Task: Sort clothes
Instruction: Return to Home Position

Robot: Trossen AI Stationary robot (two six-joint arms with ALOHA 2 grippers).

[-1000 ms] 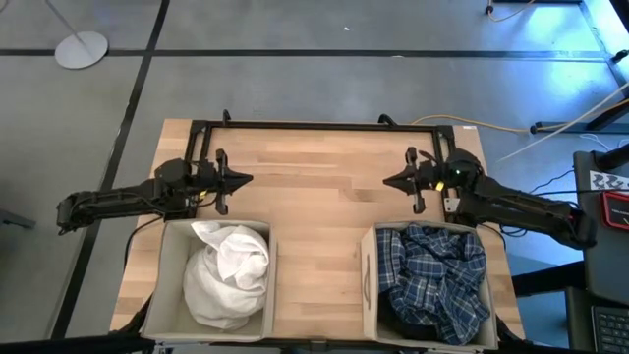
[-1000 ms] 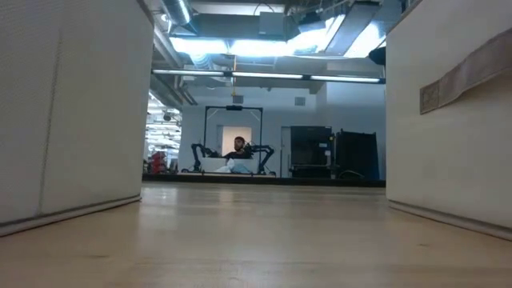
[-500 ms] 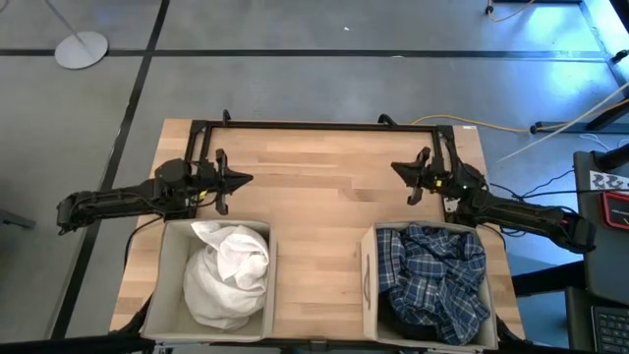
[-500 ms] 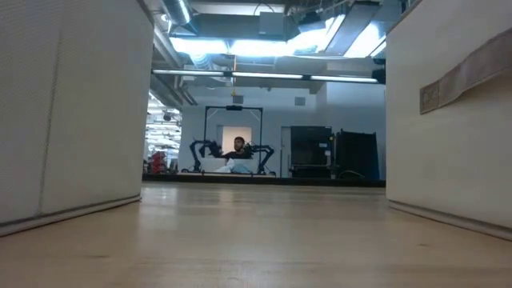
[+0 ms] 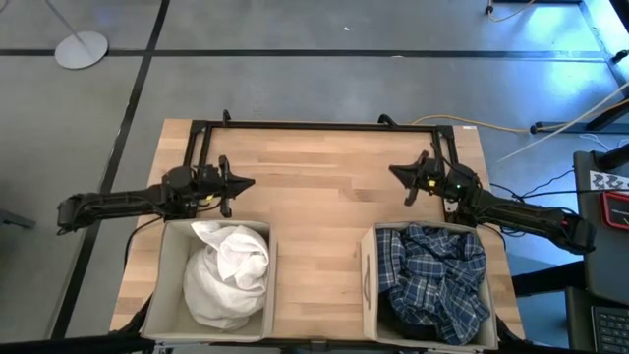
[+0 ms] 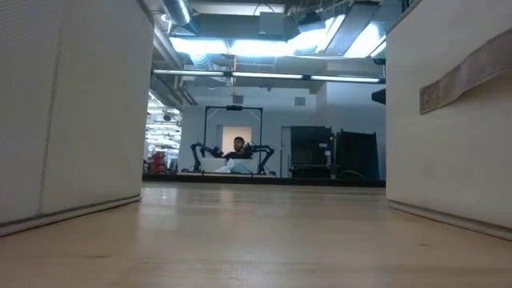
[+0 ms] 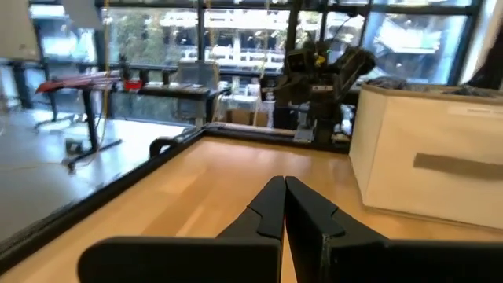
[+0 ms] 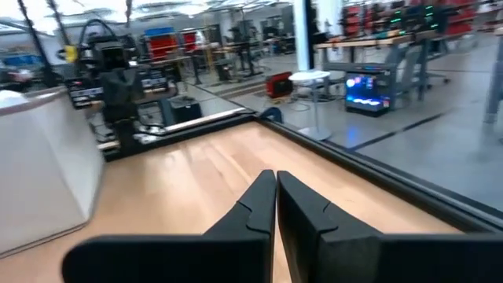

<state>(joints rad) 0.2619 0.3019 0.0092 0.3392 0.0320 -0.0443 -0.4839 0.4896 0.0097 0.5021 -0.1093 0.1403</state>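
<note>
A large white garment [image 5: 228, 270] lies bunched in the left beige box [image 5: 167, 285]. A blue-and-white plaid shirt [image 5: 437, 270] fills the right beige box [image 5: 367, 285], with a dark garment [image 5: 408, 326] showing under it at the near end. I cannot tell the dark green and dark grey garments apart. My left gripper [image 5: 250, 183] is shut and empty, just beyond the left box's far wall, pointing toward the table's middle. My right gripper [image 5: 394, 172] is shut and empty, beyond the right box. Both show shut in their wrist views, left [image 7: 284, 187] and right [image 8: 276, 178].
The bare wooden tabletop [image 5: 314, 187] lies between the two grippers, and between the boxes [image 6: 256, 232]. A black frame rail [image 5: 314, 125] runs along the far edge. A person sits at another robot station [image 6: 238, 150] far behind the table.
My right gripper has swung a little toward the table's far edge and turned, so that its tip points slantwise toward the far left. It stays shut. My left gripper has shifted slightly toward the near edge. The clothes have not moved.
</note>
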